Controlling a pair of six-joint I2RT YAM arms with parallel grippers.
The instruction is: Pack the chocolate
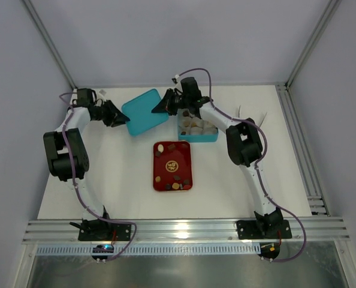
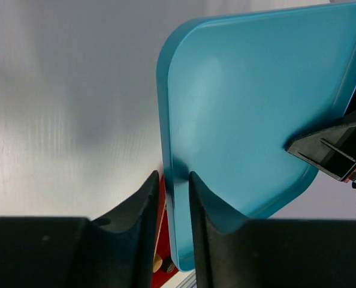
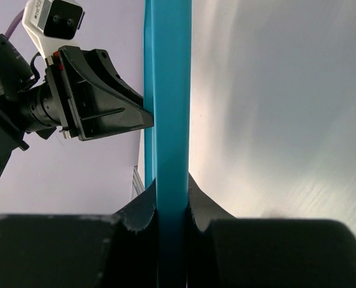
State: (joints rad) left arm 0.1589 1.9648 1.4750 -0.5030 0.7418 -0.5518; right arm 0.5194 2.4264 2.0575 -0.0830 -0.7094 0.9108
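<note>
fingers [image 2: 143, 207], two pairs, straddle one teal lid [image 1: 144, 111]

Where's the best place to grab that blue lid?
At its rim, coming in edge-on from the side. The lid is flat, wide and thin, so only its edge fits between jaws; the right gripper pinches it just so.

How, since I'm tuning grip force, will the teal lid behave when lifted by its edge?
Probably stiff: the teal lid spans flat between the left gripper and right gripper, no sag. Its glossy face may slip in an edge pinch. Thin, so likely light.
</note>
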